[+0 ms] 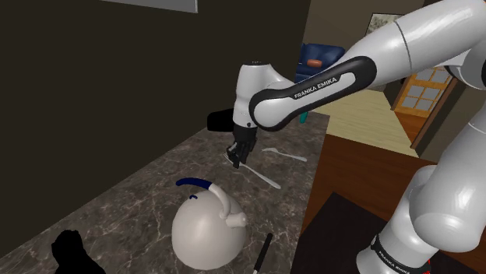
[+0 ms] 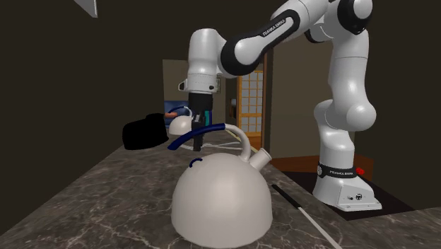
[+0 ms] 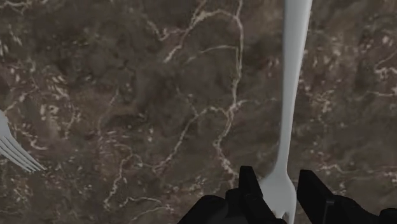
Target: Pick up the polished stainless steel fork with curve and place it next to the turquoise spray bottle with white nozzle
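The gripper (image 1: pixel 240 156) is down at the dark marbled counter (image 1: pixel 132 198), pointing straight at the stone. Its two black fingers (image 3: pixel 251 188) stand apart, one on each side of the pale fork (image 1: pixel 265 177). In the wrist view the fork (image 3: pixel 289 114) has its broad end between the fingertips and its slim handle running away from the gripper across the stone. A sliver of counter shows between the fork and one finger, so it is straddled, not clamped. The fork lies flat on the counter. A second white fork (image 1: pixel 287 154) lies close beside the first, just to its right in the shoulder view. Nearer, a white domed kettle (image 1: pixel 206 233) with a blue handle stands on the counter. A thin black stick (image 1: pixel 263 253) lies just to its right in the shoulder view. At the shoulder view's near left edge sits a solid black shape (image 1: pixel 74 253) whose form I cannot make out
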`<state>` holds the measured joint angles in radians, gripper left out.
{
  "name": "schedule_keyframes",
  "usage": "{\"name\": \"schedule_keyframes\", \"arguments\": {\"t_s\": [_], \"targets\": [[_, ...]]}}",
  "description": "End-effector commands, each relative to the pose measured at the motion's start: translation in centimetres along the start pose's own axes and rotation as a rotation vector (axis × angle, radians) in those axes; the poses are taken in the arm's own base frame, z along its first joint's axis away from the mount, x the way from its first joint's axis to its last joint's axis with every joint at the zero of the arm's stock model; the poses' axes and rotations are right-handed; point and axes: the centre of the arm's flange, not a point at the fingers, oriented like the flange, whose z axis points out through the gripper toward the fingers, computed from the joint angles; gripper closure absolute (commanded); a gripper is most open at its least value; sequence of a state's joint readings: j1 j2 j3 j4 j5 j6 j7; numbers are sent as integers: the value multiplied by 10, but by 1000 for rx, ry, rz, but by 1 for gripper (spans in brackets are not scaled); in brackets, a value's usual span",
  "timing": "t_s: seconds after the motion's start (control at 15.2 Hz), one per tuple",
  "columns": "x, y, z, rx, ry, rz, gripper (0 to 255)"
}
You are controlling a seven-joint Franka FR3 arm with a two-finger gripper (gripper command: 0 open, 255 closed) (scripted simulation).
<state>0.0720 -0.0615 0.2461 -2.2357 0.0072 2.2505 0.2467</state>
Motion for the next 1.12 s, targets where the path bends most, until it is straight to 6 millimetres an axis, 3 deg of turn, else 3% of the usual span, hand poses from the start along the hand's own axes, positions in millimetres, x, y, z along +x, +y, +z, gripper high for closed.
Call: {"name": "schedule_keyframes", "arguments": {"t_s": [0.0,1.06], "targets": [[0,-1,-10,0,0,0,255],[6,-1,-94,0,0,0,255]]}}
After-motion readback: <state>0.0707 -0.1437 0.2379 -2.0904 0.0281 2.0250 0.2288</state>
